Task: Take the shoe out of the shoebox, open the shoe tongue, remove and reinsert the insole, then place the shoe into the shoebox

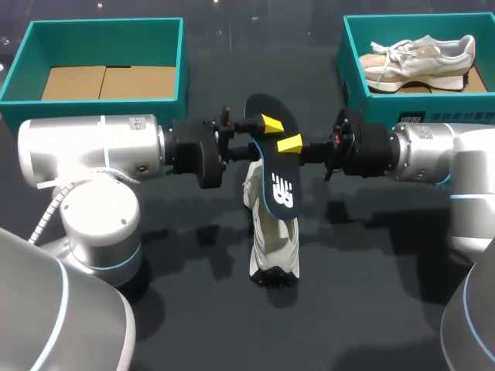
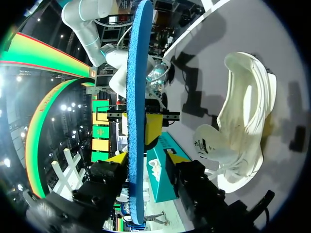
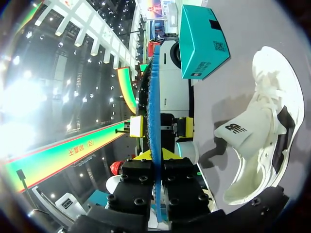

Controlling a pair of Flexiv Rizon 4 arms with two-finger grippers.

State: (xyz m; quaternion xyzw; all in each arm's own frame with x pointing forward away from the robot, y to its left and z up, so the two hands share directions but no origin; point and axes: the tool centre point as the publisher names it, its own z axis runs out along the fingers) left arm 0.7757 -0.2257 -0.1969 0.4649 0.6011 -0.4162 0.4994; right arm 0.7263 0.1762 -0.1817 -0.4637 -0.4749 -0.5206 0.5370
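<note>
Logged dark insole [image 1: 274,166] at frame centre clamped in the right jaws, left jaws standing apart on either side of it without pinching, white shoe [image 1: 272,239] lying on the counter [image 1: 193,309] just below at lower centre, teal shoebox [image 1: 182,69] at upper left, well apart.

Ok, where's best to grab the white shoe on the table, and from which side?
Probably take the white shoe by the rim of its opening, from above. Its mouth faces up with the tongue pulled open, so one of the jaws can go inside and one outside.
</note>
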